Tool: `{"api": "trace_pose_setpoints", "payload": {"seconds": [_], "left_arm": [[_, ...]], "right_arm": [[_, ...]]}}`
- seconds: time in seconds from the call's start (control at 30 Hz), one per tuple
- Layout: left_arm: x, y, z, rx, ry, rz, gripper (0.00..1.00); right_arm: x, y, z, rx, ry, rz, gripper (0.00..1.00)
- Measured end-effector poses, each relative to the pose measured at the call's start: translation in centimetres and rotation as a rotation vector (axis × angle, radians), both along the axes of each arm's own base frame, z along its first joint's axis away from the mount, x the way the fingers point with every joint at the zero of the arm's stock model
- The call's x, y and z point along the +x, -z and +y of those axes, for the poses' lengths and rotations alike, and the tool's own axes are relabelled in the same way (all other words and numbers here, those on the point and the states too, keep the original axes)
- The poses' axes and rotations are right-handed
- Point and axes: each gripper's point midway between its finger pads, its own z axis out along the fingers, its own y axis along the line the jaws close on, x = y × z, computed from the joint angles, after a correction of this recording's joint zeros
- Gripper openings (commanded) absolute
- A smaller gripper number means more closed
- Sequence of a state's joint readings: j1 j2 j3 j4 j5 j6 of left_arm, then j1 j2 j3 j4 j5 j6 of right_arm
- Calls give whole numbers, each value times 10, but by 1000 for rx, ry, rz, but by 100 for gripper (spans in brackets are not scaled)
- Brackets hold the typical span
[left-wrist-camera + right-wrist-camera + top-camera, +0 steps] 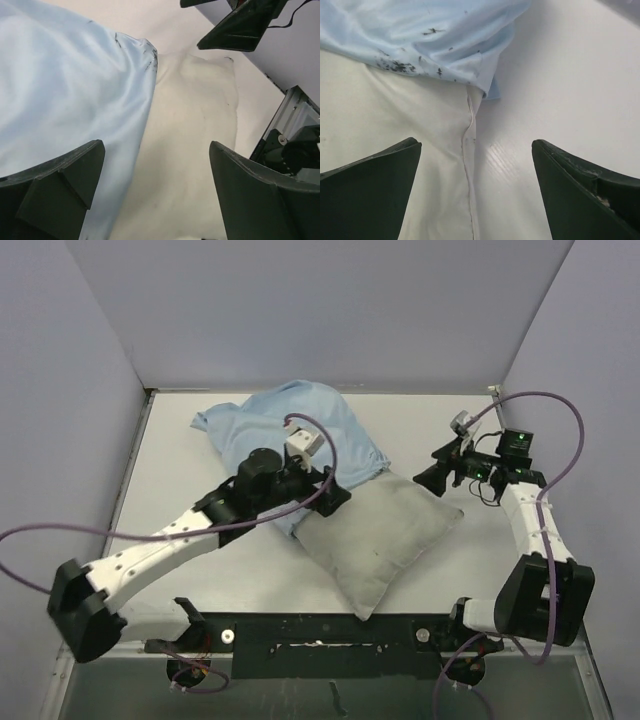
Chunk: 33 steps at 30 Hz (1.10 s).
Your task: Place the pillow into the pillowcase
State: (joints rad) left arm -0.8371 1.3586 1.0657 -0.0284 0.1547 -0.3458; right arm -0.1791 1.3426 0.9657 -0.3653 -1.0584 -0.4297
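pillow (385,535) partly inside pillowcase (300,420), near half outside

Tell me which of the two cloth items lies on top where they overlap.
The light-blue pillowcase: its wrinkled edge covers the far end of the off-white pillow, whose near part lies bare.

You have a light-blue pillowcase (300,420) flecked with small dark specks, a plain greyish off-white pillow (385,535), and a white table (440,425).

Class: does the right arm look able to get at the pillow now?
Probably yes: the right arm holds open jaws over a bare edge of the pillow, nothing between; the pillowcase starts further along.
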Motion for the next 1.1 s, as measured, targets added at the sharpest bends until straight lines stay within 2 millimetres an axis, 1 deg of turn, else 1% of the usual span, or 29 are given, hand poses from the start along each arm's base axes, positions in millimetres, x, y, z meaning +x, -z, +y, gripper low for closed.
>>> {"api": "trace_pose_setpoints", "payload": {"seconds": [0.07,0.13,0.17,0.2,0.23,0.27,0.33,0.4,0.43,0.47,0.5,0.53,0.6,0.67,0.73,0.77,0.8,0.83,0.87,0.9,0.93,0.97,1.03,1.1], "left_arm": [[-18,-20,30,-32,-34,-49,89],[-35,-35,59,-80,-77,-89,90],[-41,-34,68,-90,-94,-92,90],[-48,-28,80,-102,-117,-83,90],[-52,-21,86,-104,-131,-73,90],[-56,-6,94,-98,-152,-43,89],[-64,38,107,-38,-192,49,86],[-72,79,119,38,-230,137,84],[-75,97,125,73,-246,175,84],[-80,115,132,109,-264,208,84],[-82,126,136,132,-278,232,84],[-83,135,140,149,-291,247,84],[-83,145,141,167,-309,267,83],[-79,153,140,185,-324,277,81],[-73,162,138,207,-339,284,74],[-71,167,138,221,-348,288,68],[-69,173,139,238,-357,291,61],[-67,176,139,248,-365,292,55],[-64,180,140,260,-373,291,45],[-61,183,140,273,-382,290,37],[-59,185,141,280,-389,289,32],[-56,186,142,290,-394,283,29],[-53,185,142,289,-398,271,28],[-49,180,139,274,-393,251,30]], "right_arm": [[-4,-14,-10,-10,12,-57,98],[-16,-33,-7,-15,-29,-143,98],[-24,-43,-2,-15,-74,-196,98],[-36,-52,6,-15,-136,-260,98],[-49,-59,15,-15,-207,-324,98],[-64,-62,26,-17,-282,-383,98],[-89,-63,51,-23,-429,-460,98],[-115,-58,86,-36,-617,-500,99],[-120,-55,94,-52,-673,-512,99],[-137,-50,115,-50,-786,-520,97],[-150,-43,128,-64,-869,-520,95],[-159,-34,136,-85,-928,-511,93],[-169,-17,144,-137,-1006,-486,89],[-173,2,148,-200,-1046,-474,84],[-172,26,148,-279,-1061,-459,77],[-170,38,146,-315,-1058,-447,71],[-167,48,144,-347,-1049,-437,62],[-164,54,143,-370,-1036,-429,54],[-159,59,142,-395,-1017,-422,44],[-153,62,141,-415,-994,-419,34],[-147,62,141,-430,-969,-419,25],[-141,62,142,-441,-944,-420,21],[-132,60,143,-456,-898,-416,15],[-126,60,143,-464,-864,-405,12]]}}
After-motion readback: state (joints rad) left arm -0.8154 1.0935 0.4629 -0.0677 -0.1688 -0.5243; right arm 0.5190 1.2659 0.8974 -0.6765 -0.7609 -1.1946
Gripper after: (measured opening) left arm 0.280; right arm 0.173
